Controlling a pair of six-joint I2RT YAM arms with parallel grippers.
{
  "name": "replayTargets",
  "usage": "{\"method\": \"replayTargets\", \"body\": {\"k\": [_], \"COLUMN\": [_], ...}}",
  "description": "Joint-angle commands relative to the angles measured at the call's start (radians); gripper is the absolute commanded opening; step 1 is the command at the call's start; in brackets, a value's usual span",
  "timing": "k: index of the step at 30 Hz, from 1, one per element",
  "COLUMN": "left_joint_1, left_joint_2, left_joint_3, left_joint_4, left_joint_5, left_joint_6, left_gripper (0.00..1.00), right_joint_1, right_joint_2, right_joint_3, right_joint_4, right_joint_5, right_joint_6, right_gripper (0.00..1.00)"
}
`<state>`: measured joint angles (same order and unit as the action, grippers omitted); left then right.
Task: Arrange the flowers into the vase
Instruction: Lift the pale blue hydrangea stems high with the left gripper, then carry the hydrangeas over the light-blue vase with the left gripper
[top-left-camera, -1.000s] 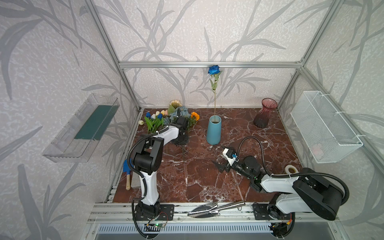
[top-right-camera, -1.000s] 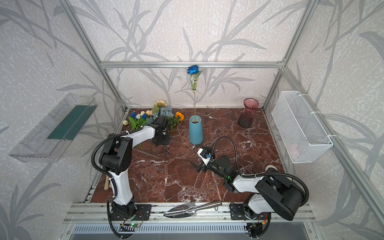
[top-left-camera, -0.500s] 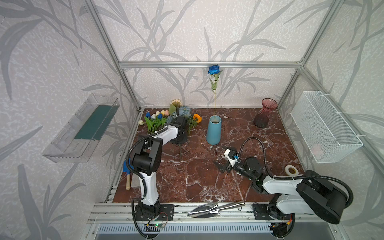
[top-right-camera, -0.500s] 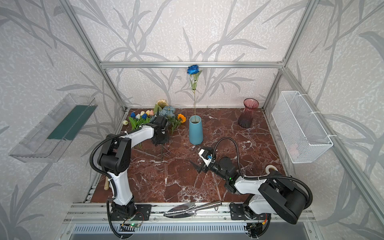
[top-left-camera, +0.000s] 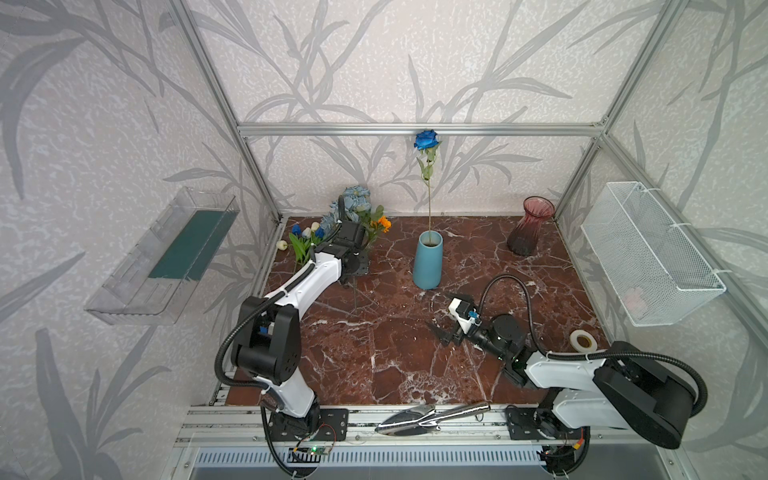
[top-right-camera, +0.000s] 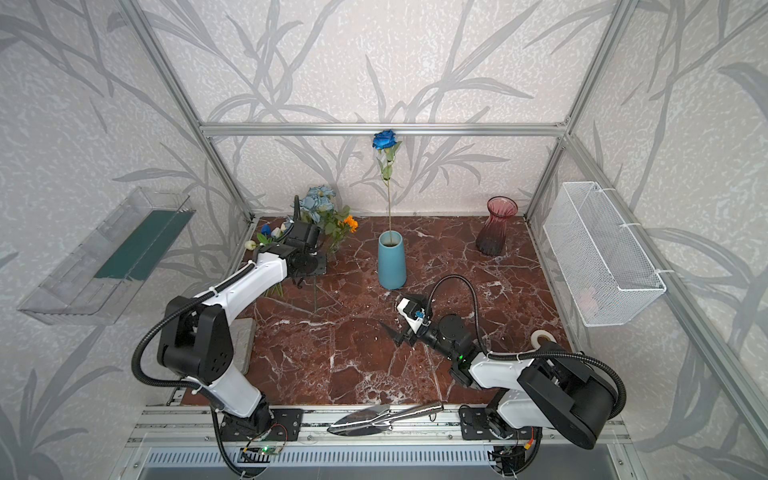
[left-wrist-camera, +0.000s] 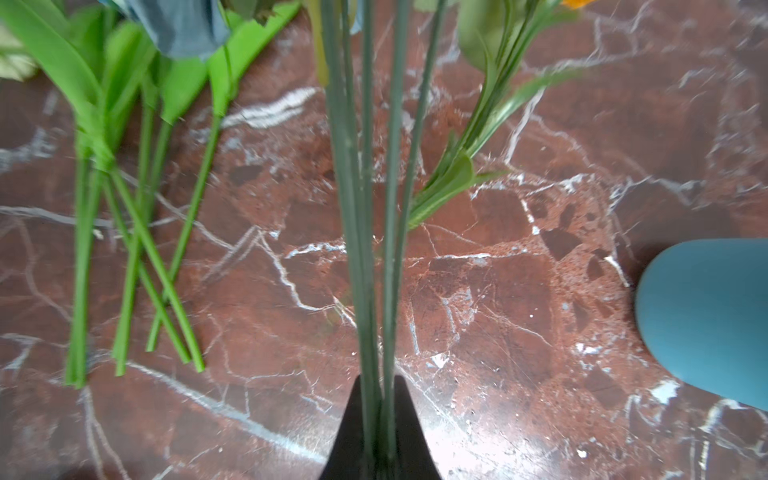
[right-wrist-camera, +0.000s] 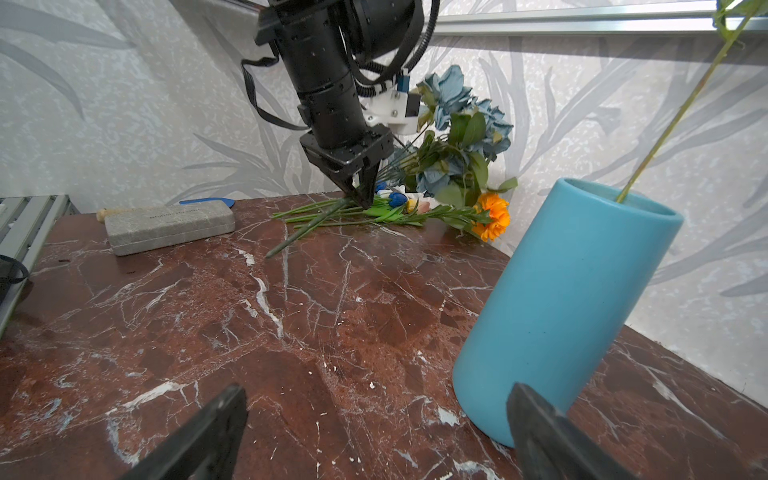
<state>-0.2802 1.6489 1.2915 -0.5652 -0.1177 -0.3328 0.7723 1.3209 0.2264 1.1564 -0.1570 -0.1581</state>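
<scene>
Back left of the marble table (top-left-camera: 395, 353), the left gripper (right-wrist-camera: 362, 198) is clamped on the dark stems of the rose bunch (right-wrist-camera: 457, 124). The bunch tilts, with its dusty-blue blooms raised toward the back wall and its cut ends low by the marble; whether they touch it cannot be told. The left wrist view shows those stems running straight between the closed fingers (left-wrist-camera: 353, 432).

The tulips (top-left-camera: 307, 235) and the marigold (right-wrist-camera: 494, 216) lie on the table on either side of the held bunch.

A blue rose (top-left-camera: 426, 139) stands alone in the blue vase (top-left-camera: 427, 266) at mid-table, its long stem leaning on the rim. The right gripper (right-wrist-camera: 376, 388) hangs low in front of that vase, jaws wide apart and holding nothing.

A red vase (top-left-camera: 528, 228) stands in the back right corner. A grey case (right-wrist-camera: 168, 226) lies near the left edge, and a trowel (top-left-camera: 428, 417) rests on the front rail.
</scene>
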Motion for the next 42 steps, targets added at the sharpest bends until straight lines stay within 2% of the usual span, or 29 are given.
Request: {"method": "replayTargets", "body": {"k": [1,7,13,18,22,26,28,33,37,39,42], "left_joint_1": [0.003,0.001,0.001,-0.001,-0.010,-0.018,-0.026,-0.045,-0.055,-0.087,-0.154], "left_joint_2": [-0.044,-0.034,-0.052,-0.175,-0.328,-0.464,-0.512,-0.576,-0.596,-0.619,-0.651], "left_joint_3": [-0.012,-0.067,-0.083,-0.147,-0.245,-0.303,-0.314,-0.332,-0.337,-0.305,-0.252], "left_joint_4": [0.012,0.088,0.110,0.203,0.364,0.477,0.524,0.584,0.638,0.631,0.618], "left_joint_5": [-0.028,0.016,0.014,-0.001,0.009,0.048,0.101,0.097,0.211,0.242,0.210], "left_joint_6": [0.015,0.018,0.011,0.004,0.020,0.031,0.059,0.086,0.095,0.114,0.167], "left_gripper": [0.00,0.00,0.00,0.00,0.00,0.00,0.00,0.00,0.00,0.00,0.00], "right_joint_1": [0.005,0.005,0.005,0.005,0.005,0.005,0.005,0.005,0.005,0.005,0.005], "right_joint_2": [-0.013,-0.014,-0.014,-0.013,-0.016,-0.016,-0.016,-0.020,-0.033,-0.037,-0.040], "right_joint_3": [-0.012,-0.014,-0.014,-0.016,-0.022,-0.027,-0.030,-0.031,-0.034,-0.036,-0.039], "right_joint_4": [0.052,0.055,0.052,0.055,0.066,0.078,0.087,0.098,0.086,0.084,0.088], "right_joint_5": [0.011,0.005,0.007,0.012,0.017,0.017,0.019,0.014,0.018,0.025,0.028], "right_joint_6": [-0.005,-0.001,-0.003,-0.007,-0.009,-0.010,-0.010,-0.008,-0.016,-0.023,-0.023], "right_gripper": [0.98,0.98,0.98,0.98,0.98,0.98,0.98,0.98,0.98,0.98,0.98]}}
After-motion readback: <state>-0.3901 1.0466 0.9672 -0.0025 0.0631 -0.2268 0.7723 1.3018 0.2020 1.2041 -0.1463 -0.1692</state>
